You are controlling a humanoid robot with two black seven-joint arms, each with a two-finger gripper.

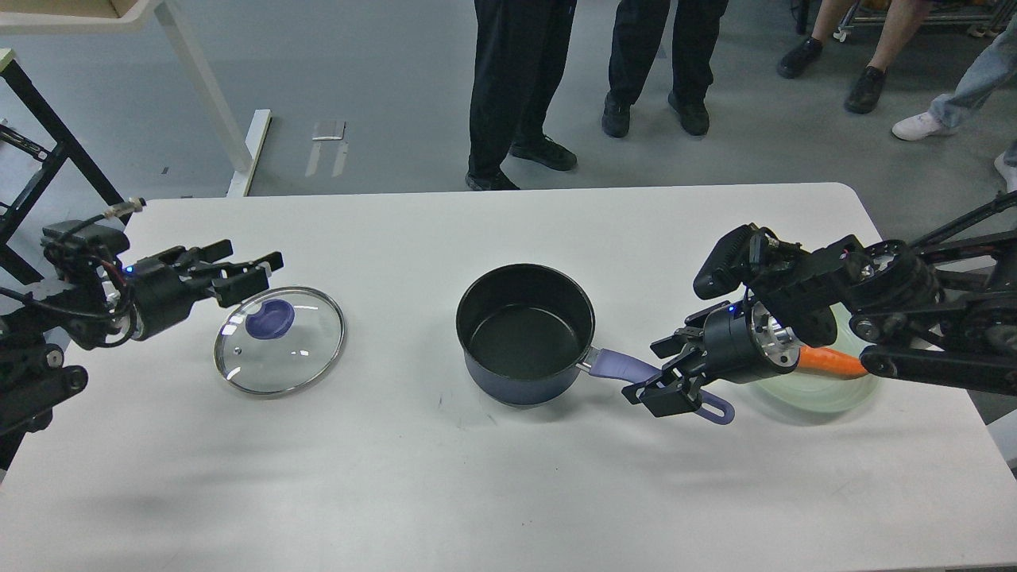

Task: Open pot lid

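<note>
The dark navy pot [525, 334] stands uncovered at the table's middle, its black inside empty. Its lavender handle [628, 367] points right. The glass lid [280, 340] with its purple knob [270, 320] lies flat on the table to the left, apart from the pot. My left gripper [258, 272] is open and empty, just over the lid's far-left rim. My right gripper [655, 373] is open, with one jaw on each side of the pot handle near its outer end.
A pale green plate [826, 393] with a carrot [830, 361] sits at the right, partly hidden under my right arm. Several people stand beyond the table's far edge [508, 199]. A table leg and frame stand at the back left.
</note>
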